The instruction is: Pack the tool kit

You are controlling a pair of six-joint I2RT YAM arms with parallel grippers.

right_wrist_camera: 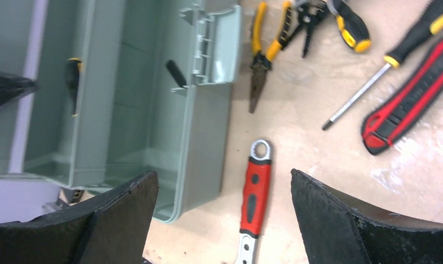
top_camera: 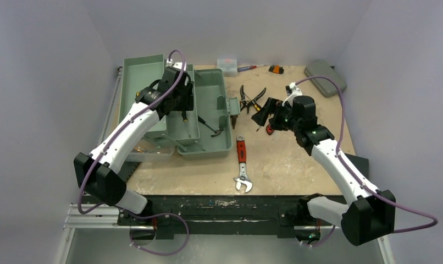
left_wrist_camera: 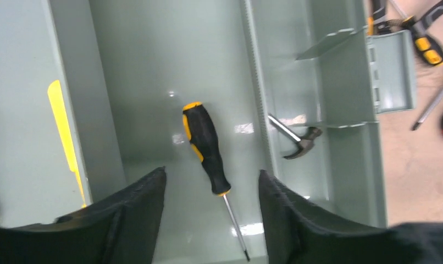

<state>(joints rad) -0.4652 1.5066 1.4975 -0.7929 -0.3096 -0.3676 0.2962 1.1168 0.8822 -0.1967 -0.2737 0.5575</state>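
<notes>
Tool kit box: The big grey-green toolbox [top_camera: 212, 88] sat open on the left half of the table [top_camera: 302, 170]. One green part [top_camera: 142, 77] was swung out at the far left.

Left gripper: The left gripper [left_wrist_camera: 211, 176] hung over the open box. Its two black fingers [left_wrist_camera: 137, 214] were partway apart and gripped nothing.

Screwdriver in the box: A black and yellow screwdriver [left_wrist_camera: 205, 146] lay flat on the floor of the box. It was between the two fingers, with a gap on each side.

Hammer: A little hammer [left_wrist_camera: 296, 140] lay in the next part of the box to the right, past a thin wall.

Right gripper: The right gripper [right_wrist_camera: 223, 175] hung above the table, just right of the box. Its fingers [right_wrist_camera: 345, 220] were wide apart with nothing between them.

Wrench: A wrench with a red handle [right_wrist_camera: 256, 190] lay on the table beside the near right corner of the box.

Pliers: Pliers with yellow handles [right_wrist_camera: 266, 49] lay on the table just right of the box's latch [right_wrist_camera: 216, 44].

Other loose tools: A second black and yellow screwdriver [right_wrist_camera: 367, 82] and a red and black knife [right_wrist_camera: 406, 99] lay side by side, farther right on the table.

Grey case: A small flat grey case [top_camera: 325, 77] sat at the far right corner, well apart from the box.
</notes>
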